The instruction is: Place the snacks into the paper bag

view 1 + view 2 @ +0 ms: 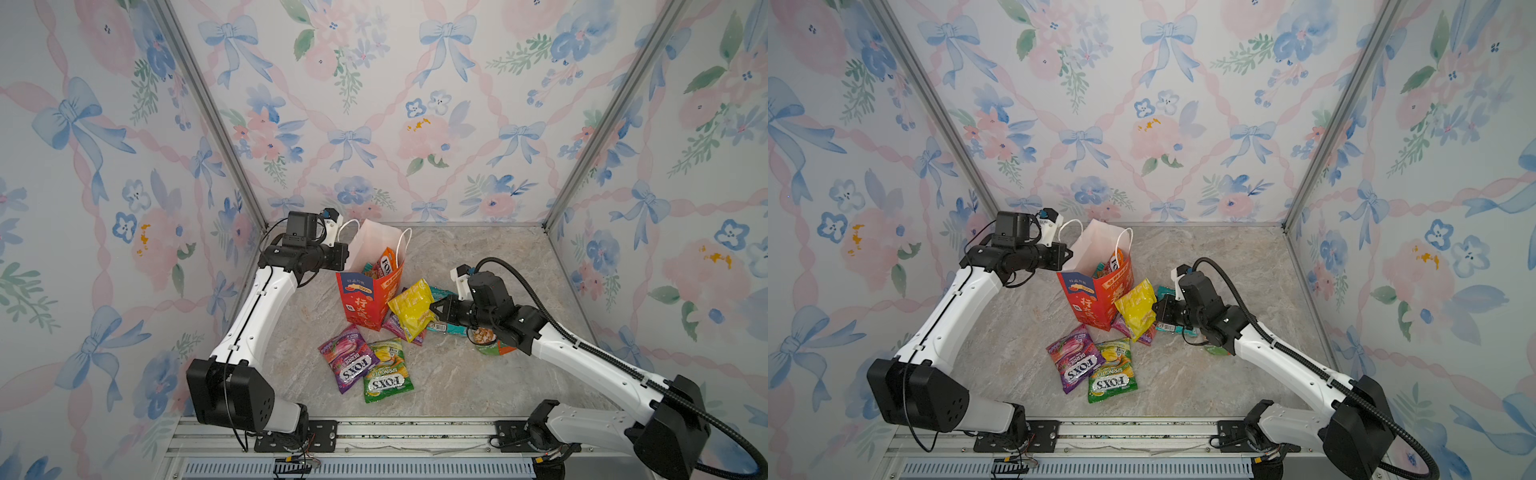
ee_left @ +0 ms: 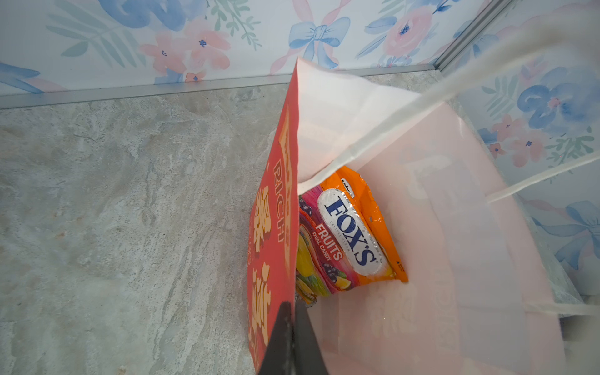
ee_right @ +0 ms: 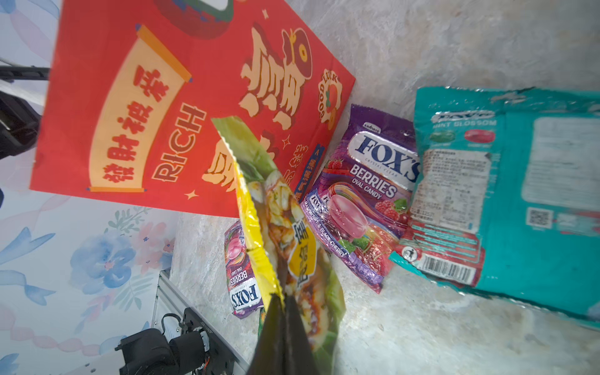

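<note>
the right gripper (image 1: 436, 309) pinches one end of the yellow packet (image 1: 411, 309), held just beside the side wall of the paper bag (image 1: 365, 299) and seemingly below its rim, long axis running from the claw toward the bag. the left gripper (image 2: 290, 306) is pressed together on the bag's rim.

The light is bright and soft, and it comes from above. Shadows on the table (image 1: 457, 374) are pale and small. White shine sits on the green packet (image 1: 387, 371) and the yellow packet (image 1: 411, 309) in both top views. Light goes through the bag (image 2: 454, 243) and makes its inside glow pink. In the left wrist view the cord (image 2: 454, 94) is close and blurry. In the right wrist view the teal packet (image 3: 535, 194) is fuzzy, and the right hand (image 3: 283, 297) is a dark blur.
</note>
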Robot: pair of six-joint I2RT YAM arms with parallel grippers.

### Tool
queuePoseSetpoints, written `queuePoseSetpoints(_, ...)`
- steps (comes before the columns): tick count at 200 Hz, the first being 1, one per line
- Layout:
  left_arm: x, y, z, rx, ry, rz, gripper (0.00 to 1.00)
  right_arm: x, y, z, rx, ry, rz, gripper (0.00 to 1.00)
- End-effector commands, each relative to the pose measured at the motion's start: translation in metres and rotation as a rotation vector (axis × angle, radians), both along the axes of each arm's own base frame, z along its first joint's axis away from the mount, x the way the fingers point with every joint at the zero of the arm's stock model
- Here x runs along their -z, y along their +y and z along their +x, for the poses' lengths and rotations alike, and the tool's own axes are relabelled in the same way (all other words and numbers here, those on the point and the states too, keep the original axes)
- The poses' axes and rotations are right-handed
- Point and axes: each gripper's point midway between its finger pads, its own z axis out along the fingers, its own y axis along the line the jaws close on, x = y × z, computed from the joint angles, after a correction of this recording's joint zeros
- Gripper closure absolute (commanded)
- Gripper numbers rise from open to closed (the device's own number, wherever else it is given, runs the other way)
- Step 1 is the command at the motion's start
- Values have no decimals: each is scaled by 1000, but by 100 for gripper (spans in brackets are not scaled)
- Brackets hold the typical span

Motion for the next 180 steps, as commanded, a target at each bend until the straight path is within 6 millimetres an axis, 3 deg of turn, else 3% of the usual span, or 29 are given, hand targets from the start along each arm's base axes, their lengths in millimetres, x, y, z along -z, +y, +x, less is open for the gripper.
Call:
queuePoseSetpoints(1,6,1,-3,-2,41,-6,100,-17,-14,-2,12,-40,-80,100)
queuePoseSetpoints(60,5,0,-4,2,41,-10,100,-72,-38,15,59,-164,-195,100)
queuePoseSetpoints(96,5,0,-4,1,42,-11,100,-104,-52,37,131,-257,-269,100)
queuePoseSetpoints(180,7,-1,-4,6,49,-12,100,-188,-64,72,199,-448,-260,100)
